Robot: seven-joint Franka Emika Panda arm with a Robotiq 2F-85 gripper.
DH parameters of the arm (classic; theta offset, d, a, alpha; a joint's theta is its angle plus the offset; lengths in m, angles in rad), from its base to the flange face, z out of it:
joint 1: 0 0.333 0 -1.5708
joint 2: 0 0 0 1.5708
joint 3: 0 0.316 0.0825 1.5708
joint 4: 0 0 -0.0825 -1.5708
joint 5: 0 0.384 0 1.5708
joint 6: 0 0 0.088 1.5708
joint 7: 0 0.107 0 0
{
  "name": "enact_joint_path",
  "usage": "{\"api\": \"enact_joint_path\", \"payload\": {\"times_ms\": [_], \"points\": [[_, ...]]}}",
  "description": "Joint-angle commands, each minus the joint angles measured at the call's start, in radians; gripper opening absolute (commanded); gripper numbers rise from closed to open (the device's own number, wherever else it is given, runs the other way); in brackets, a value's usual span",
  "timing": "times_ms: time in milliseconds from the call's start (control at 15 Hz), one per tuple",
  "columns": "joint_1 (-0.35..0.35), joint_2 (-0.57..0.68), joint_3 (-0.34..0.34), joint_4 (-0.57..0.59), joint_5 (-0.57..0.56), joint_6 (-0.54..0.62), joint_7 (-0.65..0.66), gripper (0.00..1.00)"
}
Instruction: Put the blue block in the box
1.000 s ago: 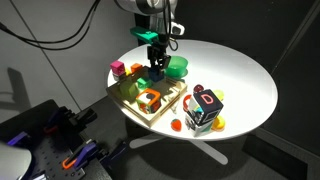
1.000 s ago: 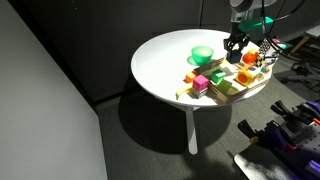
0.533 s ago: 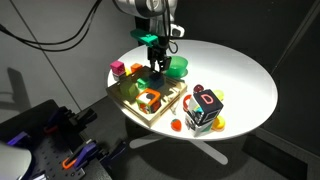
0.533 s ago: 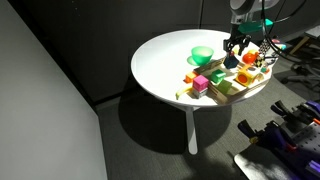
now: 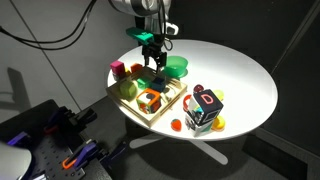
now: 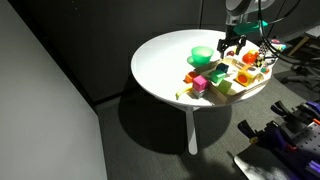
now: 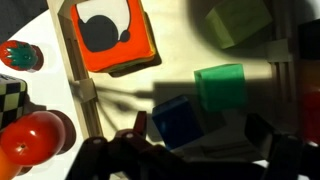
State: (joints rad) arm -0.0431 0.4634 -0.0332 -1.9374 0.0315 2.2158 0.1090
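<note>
In an exterior view: round white bench (image 6: pixel 165 75) on a single pedestal, dark floor. Pale wooden box (image 6: pixel 226 92) sits at the bench's right edge as framed, overhanging it slightly. Round green bowl (image 6: pixel 201 55) stands just beside it, toward the far edge. Tool (image 6: pixel 233 47) hangs over the box's far side. A pink block (image 6: pixel 200 86), a green block (image 6: pixel 215 77) and a red-orange piece (image 6: pixel 247 60) are visible at the box. The blue block can be made out.

Wrist view: we find the small cube (image 7: pixel 178 122) lying in the box (image 7: pixel 180 55) directly beneath the gripper (image 7: pixel 195 130), between its fingers. A second cube (image 7: pixel 222 87) sits just beside it, and a block with a dark mark lies farther off to the left, also inside the box.
</note>
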Motion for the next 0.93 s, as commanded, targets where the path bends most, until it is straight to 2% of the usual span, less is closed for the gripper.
{"api": "enact_joint_path", "payload": {"times_ms": [0, 867], "points": [[0.007, -0.046, 0.022, -0.027, 0.023, -0.015, -0.036, 1.00], [0.087, -0.222, 0.046, -0.106, 0.006, -0.251, 0.053, 1.00]]}}
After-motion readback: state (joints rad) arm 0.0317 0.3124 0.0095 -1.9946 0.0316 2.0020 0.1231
